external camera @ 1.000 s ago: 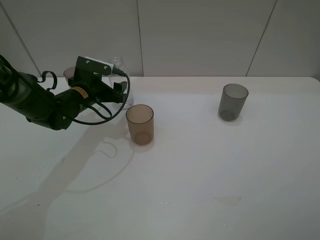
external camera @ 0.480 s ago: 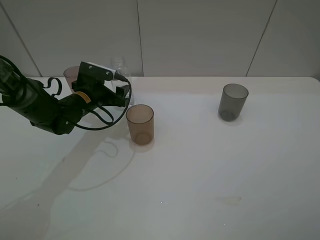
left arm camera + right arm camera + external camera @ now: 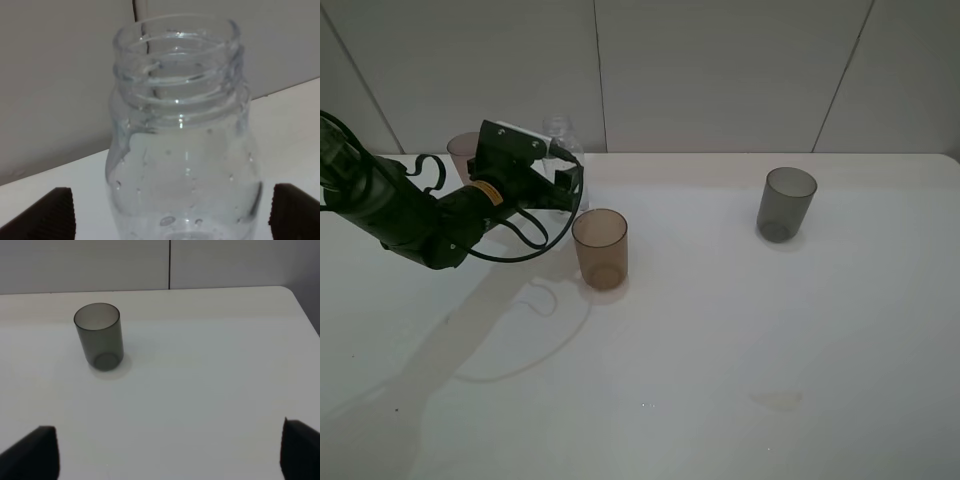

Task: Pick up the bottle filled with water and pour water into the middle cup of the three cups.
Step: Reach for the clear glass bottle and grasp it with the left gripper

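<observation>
The bottle [image 3: 182, 150] stands upright at the back of the tabletop [image 3: 720, 330], between the fingers of the left claw [image 3: 170, 220].
Capless and clear, it is flanked by the claw's fingers, spread wide and clear of its sides. The amber middle cup [image 3: 600, 248] sits just in front of it; a pinkish cup [image 3: 460, 150] peeks out behind the arm, and a grey cup [image 3: 786, 204] stands well apart. The right claw [image 3: 170, 455] is also spread, holding nothing.

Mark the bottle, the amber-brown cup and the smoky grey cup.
the bottle [image 3: 185, 180], left wrist view, on its clear body below the neck.
the amber-brown cup [image 3: 601, 255], exterior high view, on its side wall.
the smoky grey cup [image 3: 99, 340], right wrist view, on its side wall.
</observation>
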You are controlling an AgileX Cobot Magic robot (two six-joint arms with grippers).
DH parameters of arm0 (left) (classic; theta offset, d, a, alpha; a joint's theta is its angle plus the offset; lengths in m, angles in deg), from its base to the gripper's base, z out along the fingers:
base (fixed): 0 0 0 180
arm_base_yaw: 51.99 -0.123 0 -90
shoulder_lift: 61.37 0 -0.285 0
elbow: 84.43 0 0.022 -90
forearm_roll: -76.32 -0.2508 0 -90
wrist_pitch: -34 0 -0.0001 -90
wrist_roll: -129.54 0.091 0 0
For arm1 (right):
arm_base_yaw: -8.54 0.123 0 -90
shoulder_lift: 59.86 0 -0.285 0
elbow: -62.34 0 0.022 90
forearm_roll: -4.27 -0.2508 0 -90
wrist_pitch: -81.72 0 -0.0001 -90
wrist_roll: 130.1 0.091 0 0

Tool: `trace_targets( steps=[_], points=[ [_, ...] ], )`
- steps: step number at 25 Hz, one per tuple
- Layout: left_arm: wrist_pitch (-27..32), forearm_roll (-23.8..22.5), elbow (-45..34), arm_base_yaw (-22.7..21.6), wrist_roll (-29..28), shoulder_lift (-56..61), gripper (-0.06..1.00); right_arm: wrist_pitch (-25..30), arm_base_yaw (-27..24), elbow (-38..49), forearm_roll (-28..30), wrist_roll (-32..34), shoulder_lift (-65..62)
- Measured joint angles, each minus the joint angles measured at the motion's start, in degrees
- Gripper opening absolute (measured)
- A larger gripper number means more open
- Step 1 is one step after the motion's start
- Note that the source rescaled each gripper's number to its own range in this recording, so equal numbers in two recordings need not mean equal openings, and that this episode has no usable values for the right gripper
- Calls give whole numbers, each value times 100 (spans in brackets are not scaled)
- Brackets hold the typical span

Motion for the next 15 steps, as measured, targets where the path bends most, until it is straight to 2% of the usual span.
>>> trace_targets(
  steps=[9,15],
  points=[
    [-87,-138,4,0,-51,-5,99,0,0,0,0,0,0],
    [-87,-138,298,0,-51,-241,99,0,0,0,0,0,0]
  ],
)
